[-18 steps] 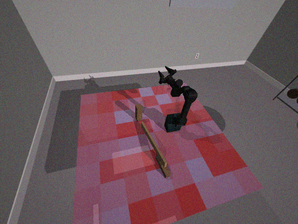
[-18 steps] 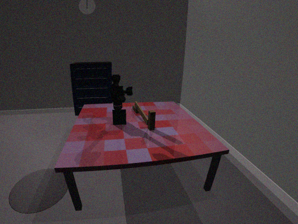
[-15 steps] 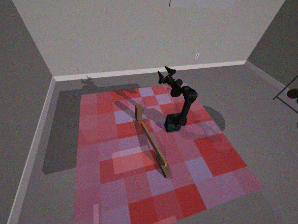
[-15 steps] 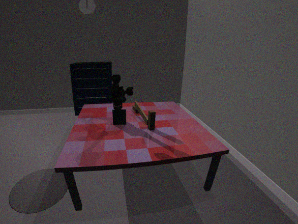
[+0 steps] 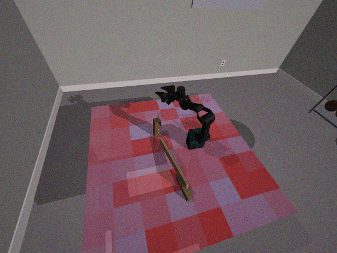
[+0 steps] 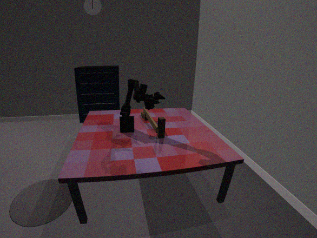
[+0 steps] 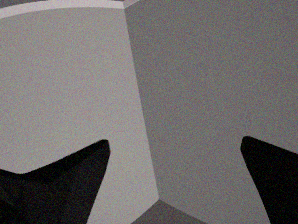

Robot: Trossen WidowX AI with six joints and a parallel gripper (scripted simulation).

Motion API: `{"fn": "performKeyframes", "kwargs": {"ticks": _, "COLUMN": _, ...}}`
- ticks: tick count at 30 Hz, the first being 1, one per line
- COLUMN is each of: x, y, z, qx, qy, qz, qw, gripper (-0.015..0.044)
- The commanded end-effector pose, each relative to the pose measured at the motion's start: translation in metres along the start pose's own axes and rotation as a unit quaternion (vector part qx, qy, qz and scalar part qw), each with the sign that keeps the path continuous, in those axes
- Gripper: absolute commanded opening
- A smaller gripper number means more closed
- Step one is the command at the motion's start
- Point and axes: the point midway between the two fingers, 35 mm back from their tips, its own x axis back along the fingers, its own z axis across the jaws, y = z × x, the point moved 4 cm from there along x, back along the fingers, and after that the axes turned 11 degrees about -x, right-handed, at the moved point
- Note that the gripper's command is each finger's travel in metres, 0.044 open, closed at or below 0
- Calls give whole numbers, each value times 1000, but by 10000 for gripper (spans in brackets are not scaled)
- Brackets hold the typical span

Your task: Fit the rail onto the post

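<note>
The long wooden bed rail (image 5: pixel 173 164) (image 6: pixel 151 120) slopes. Its far end rests at the bracket on the low footboard block (image 5: pixel 188 195) (image 6: pixel 142 115). Its low end lies on the table just in front of the upright wooden post (image 5: pixel 156 127) (image 6: pixel 161 127), with a small gap in the top view. Two small pegs (image 5: pixel 157 131) show on the post's face toward the rail. The holes in the rail end cannot be made out. My gripper (image 5: pixel 159 89) (image 6: pixel 162 100) (image 7: pixel 178 145) is open and empty, raised well above the table, away from rail and post.
The table (image 5: pixel 109 149) (image 6: pixel 100 155) has a red, pink and lilac patchwork top. The arm's dark base (image 5: pixel 195 139) (image 6: pixel 126 124) stands beside the rail and post. The wrist view shows only the room's walls and a bit of ceiling between the fingers. A dark cabinet (image 6: pixel 97 90) stands beyond the table.
</note>
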Motion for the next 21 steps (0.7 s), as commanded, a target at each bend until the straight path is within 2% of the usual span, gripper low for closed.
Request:
{"fn": "performKeyframes", "kwargs": {"ticks": 1, "x": -20, "y": 44, "z": -50, "qx": -62, "qy": 3, "qz": -111, "qw": 992, "gripper": 440}}
{"fn": "performKeyframes", "kwargs": {"ticks": 7, "x": -24, "y": 104, "z": -107, "qx": -121, "qy": 35, "qz": -239, "qw": 963, "gripper": 440}}
{"fn": "performKeyframes", "kwargs": {"ticks": 14, "x": -1, "y": 175, "z": -167, "qx": -170, "qy": 104, "qz": -367, "qw": 909, "gripper": 440}}
{"fn": "performKeyframes", "kwargs": {"ticks": 18, "x": 14, "y": 198, "z": -177, "qx": -180, "qy": 142, "qz": -409, "qw": 883, "gripper": 440}}
{"fn": "performKeyframes", "kwargs": {"ticks": 21, "x": 35, "y": 220, "z": -169, "qx": -187, "qy": 206, "qz": -459, "qw": 844, "gripper": 440}}
